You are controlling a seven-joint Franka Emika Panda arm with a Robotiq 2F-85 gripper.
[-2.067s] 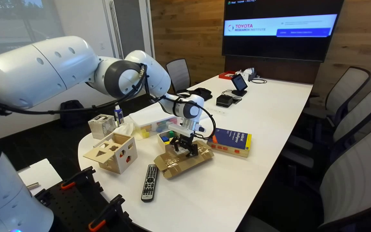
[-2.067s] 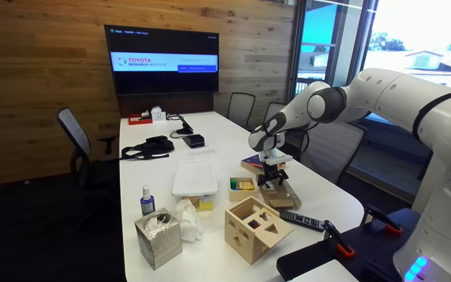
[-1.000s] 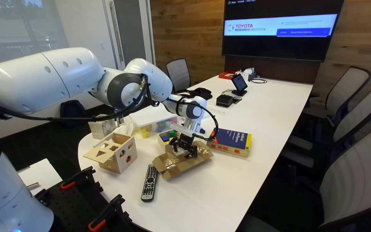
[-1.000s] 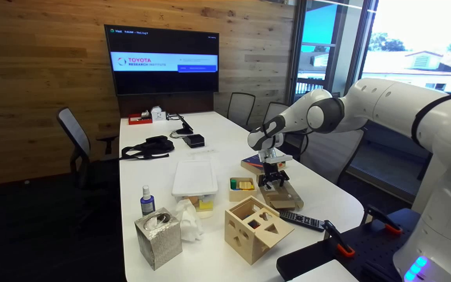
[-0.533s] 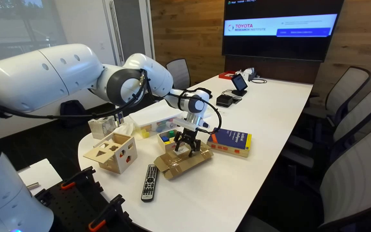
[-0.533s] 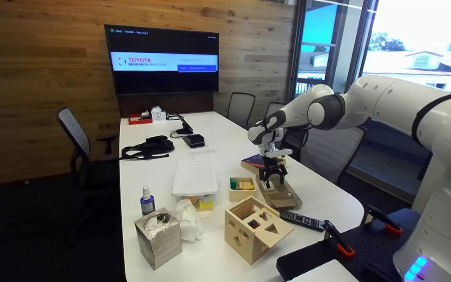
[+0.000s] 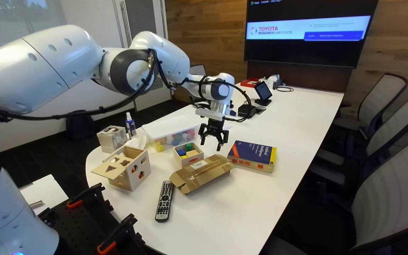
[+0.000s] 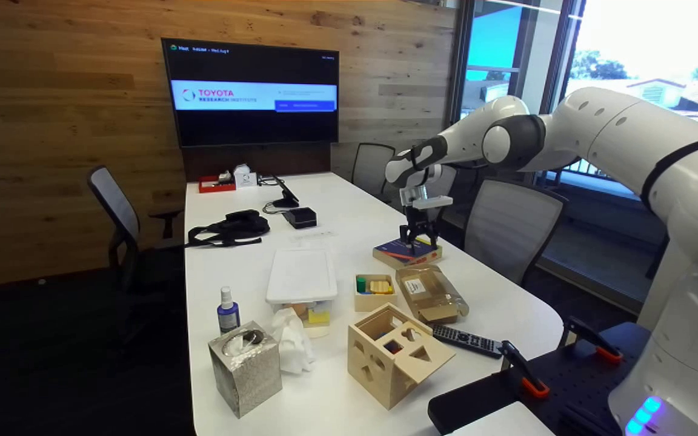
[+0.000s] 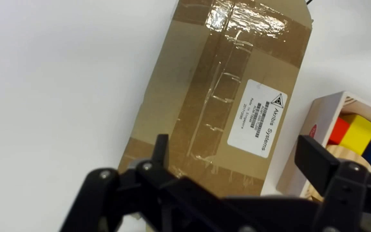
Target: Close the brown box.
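The brown box (image 7: pixel 202 173) lies flat on the table in both exterior views (image 8: pixel 431 293). Its taped top panel is down, with a white label facing up. A flap (image 8: pixel 438 313) sticks out at the end by the remote. My gripper (image 7: pixel 211 144) is open and empty, above the table past the box's far end, apart from it. In an exterior view the gripper (image 8: pixel 420 243) appears in front of the blue book. In the wrist view the box (image 9: pixel 224 80) lies below the wide-apart fingers (image 9: pixel 162 148), which hide its lower part.
A small wooden tray (image 7: pixel 182 161) of coloured blocks stands close beside the box. A thick blue book (image 7: pixel 251 154) lies past its far end. A remote (image 7: pixel 164 202), a wooden cube with holes (image 7: pixel 138 173) and a lidded plastic bin (image 8: pixel 302 275) are nearby.
My gripper was low on the box's top with its jaws apart; it has risen off and away from it. The box's label is uncovered. The box itself has hardly moved.
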